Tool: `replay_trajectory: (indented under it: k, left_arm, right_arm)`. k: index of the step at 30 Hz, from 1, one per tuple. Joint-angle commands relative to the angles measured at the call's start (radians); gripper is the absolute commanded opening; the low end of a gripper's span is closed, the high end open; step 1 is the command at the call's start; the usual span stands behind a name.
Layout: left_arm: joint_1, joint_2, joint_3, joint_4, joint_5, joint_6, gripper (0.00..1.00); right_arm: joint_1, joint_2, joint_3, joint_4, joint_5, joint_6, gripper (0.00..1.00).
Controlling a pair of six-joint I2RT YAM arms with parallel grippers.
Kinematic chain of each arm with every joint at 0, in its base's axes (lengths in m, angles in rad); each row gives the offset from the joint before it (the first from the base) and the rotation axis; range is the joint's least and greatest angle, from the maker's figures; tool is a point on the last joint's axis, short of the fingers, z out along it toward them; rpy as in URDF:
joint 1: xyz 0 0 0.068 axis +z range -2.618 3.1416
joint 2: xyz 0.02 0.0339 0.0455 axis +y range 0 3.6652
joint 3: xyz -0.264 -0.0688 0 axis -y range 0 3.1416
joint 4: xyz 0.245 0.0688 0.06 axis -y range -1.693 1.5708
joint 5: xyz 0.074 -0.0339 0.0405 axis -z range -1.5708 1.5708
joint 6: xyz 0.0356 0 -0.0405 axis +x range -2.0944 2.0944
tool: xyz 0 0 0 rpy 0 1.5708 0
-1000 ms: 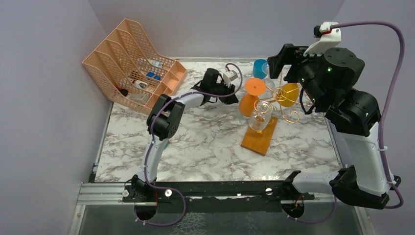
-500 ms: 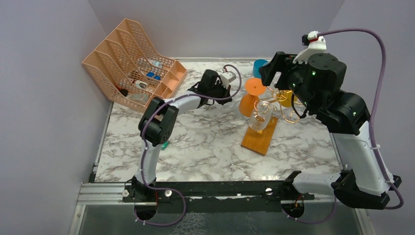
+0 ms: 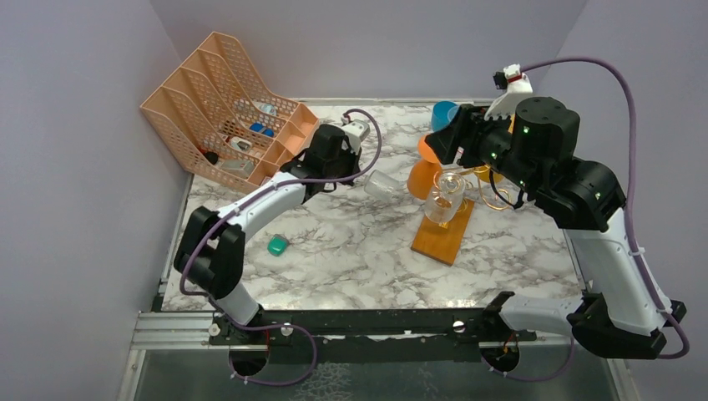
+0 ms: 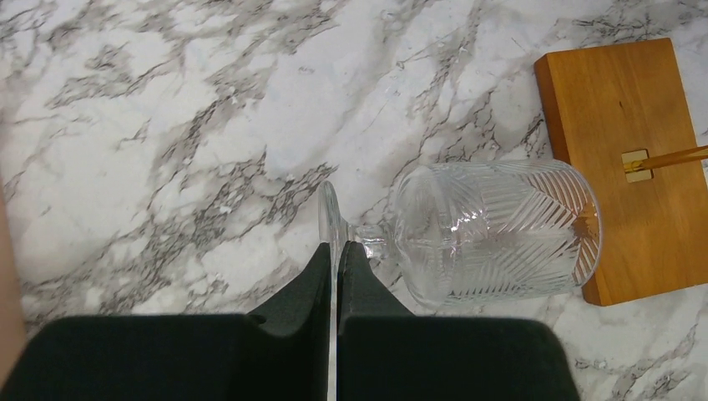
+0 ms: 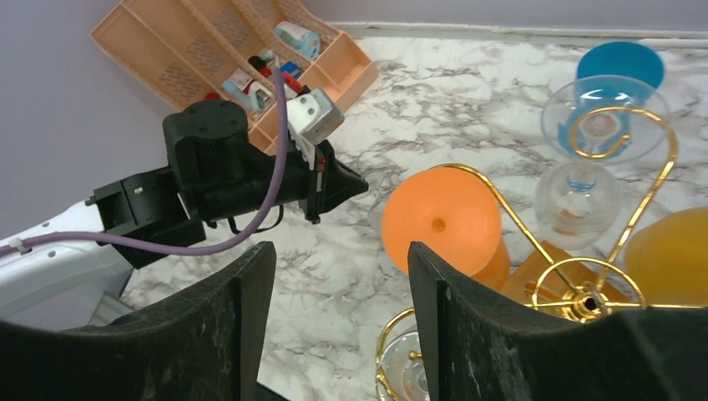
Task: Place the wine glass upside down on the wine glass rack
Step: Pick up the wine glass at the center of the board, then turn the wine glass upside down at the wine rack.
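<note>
My left gripper (image 3: pixel 362 173) is shut on the thin foot of a clear cut-pattern wine glass (image 3: pixel 382 185). It holds the glass on its side above the marble, bowl towards the wine glass rack (image 3: pixel 469 177). In the left wrist view the gripper (image 4: pixel 336 249) pinches the foot, and the bowl (image 4: pixel 493 234) lies next to the rack's wooden base (image 4: pixel 634 159). The gold wire rack (image 5: pixel 584 301) carries an upside-down orange glass (image 3: pixel 422 177), a clear one (image 3: pixel 441 205) and a yellow one (image 5: pixel 668 251). My right gripper (image 3: pixel 451 138) is open and empty above the rack's left side (image 5: pixel 342 259).
A peach mesh file organiser (image 3: pixel 225 109) with small items stands at the back left. A blue-footed glass (image 3: pixel 442 113) hangs upside down at the back of the rack. A small teal object (image 3: pixel 277 245) lies on the marble left of centre. Purple walls close in both sides.
My left arm has drawn back to the left, away from the rack, with the clear glass in its grip. My right arm has moved left and lower over the rack.
</note>
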Motion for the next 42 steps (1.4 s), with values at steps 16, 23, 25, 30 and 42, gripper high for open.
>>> replay_trajectory:
  k: [16, 23, 25, 30, 42]
  left_arm:
    - [-0.002, -0.4, 0.085, -0.365, -0.177, -0.182, 0.0]
    - [-0.002, -0.473, 0.13, -0.405, -0.189, -0.184, 0.0]
    - [-0.002, -0.492, 0.137, -0.405, -0.188, -0.186, 0.0]
    - [-0.002, -0.52, 0.155, -0.402, -0.166, -0.184, 0.0]
    - [-0.003, -0.548, 0.179, -0.385, -0.111, -0.172, 0.0]
  right_arm:
    - [0.002, 0.281, 0.248, -0.07, -0.493, -0.423, 0.85]
    - [0.004, 0.45, 0.382, -0.274, -0.523, -0.511, 1.0]
    - [0.007, 0.461, 0.357, -0.281, -0.552, -0.511, 1.0]
    - [0.053, 0.517, 0.35, -0.307, -0.551, -0.485, 0.95]
    - [0.123, 0.601, 0.343, -0.309, -0.487, -0.459, 0.95]
